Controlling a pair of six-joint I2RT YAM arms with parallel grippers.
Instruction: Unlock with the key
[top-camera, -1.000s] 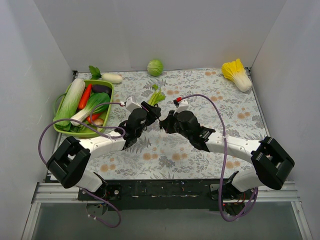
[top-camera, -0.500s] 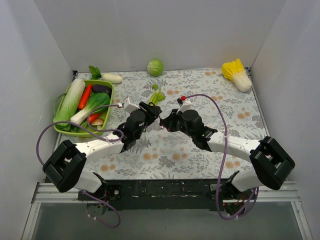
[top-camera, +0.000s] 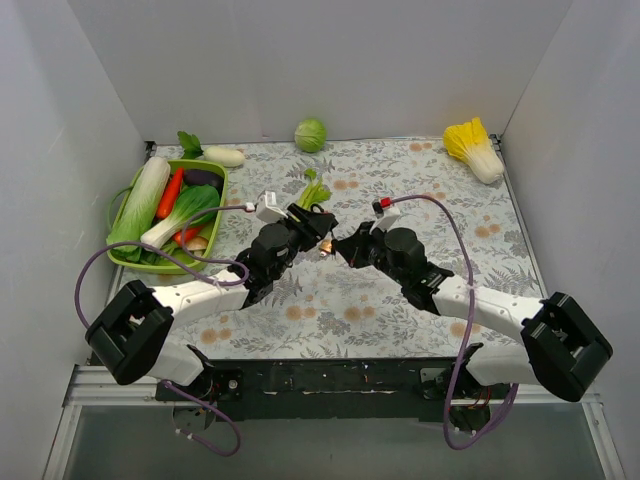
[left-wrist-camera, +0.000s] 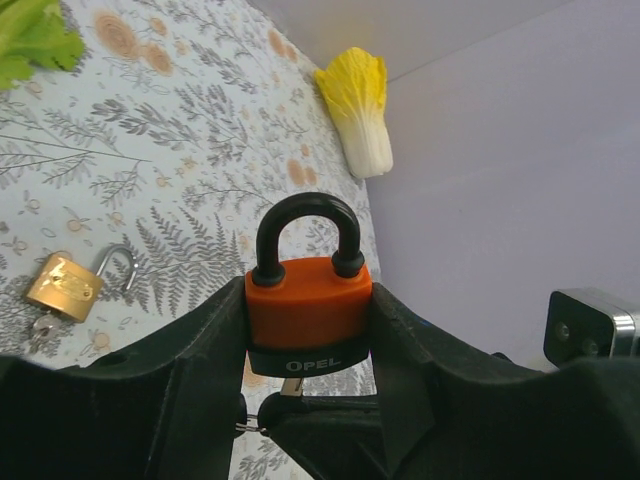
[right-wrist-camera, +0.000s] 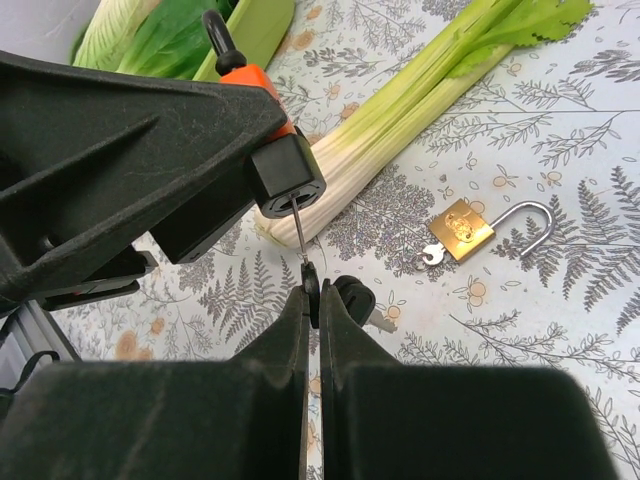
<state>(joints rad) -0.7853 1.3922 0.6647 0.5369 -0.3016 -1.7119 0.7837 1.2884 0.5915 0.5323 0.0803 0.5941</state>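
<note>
Your key (right-wrist-camera: 301, 238) is pinched in the clenched right gripper (right-wrist-camera: 312, 296), its blade tip at the keyhole of the orange padlock (left-wrist-camera: 308, 310). The left gripper (left-wrist-camera: 308, 345) grasps that padlock above the fern-print tablecloth (top-camera: 400, 180). Open cloth stretches right toward the white wall (top-camera: 580, 150).

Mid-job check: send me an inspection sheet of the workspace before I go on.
Surface: table covered by a floral cloth.
Job's things: orange-and-black padlock, shackle closed; key with blade tip at its keyhole.
Clutter: brass padlock lying with shackle open; celery; green basket of vegetables; cabbage; napa cabbage.
Grippers: left gripper shut on the orange-and-black padlock; right gripper shut on the key.
Cables: purple cables loop off each arm.
Surroundings: plain walls on three sides.
</note>
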